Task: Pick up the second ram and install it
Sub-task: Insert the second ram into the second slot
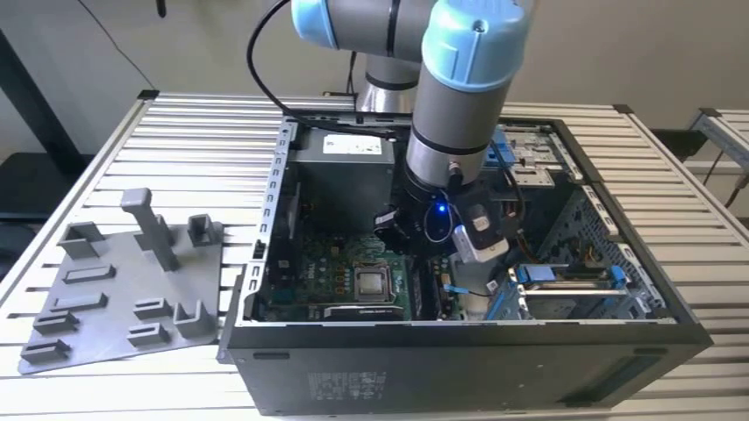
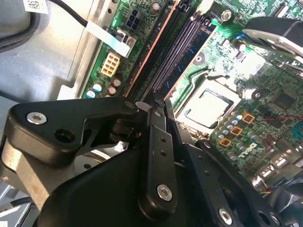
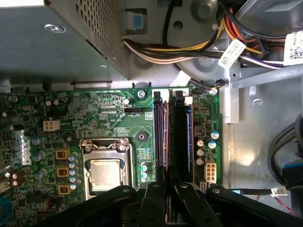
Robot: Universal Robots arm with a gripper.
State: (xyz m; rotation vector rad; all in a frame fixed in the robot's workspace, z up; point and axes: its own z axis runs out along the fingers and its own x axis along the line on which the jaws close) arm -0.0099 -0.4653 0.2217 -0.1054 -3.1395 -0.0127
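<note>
Slatted metal table (image 1: 199, 132): you have one open computer case (image 1: 468, 338) and one grey fixture tray (image 1: 117, 307) beside it. Case contents: green motherboard (image 3: 109, 101), CPU socket (image 3: 105, 172), power supply (image 3: 52, 38), cable bundle (image 3: 189, 49) with white tags (image 3: 229, 52), print unreadable. Gripper (image 3: 165, 187) is pinched on the second ram (image 3: 164, 142), edge-on over the memory slots (image 3: 179, 137).
</note>
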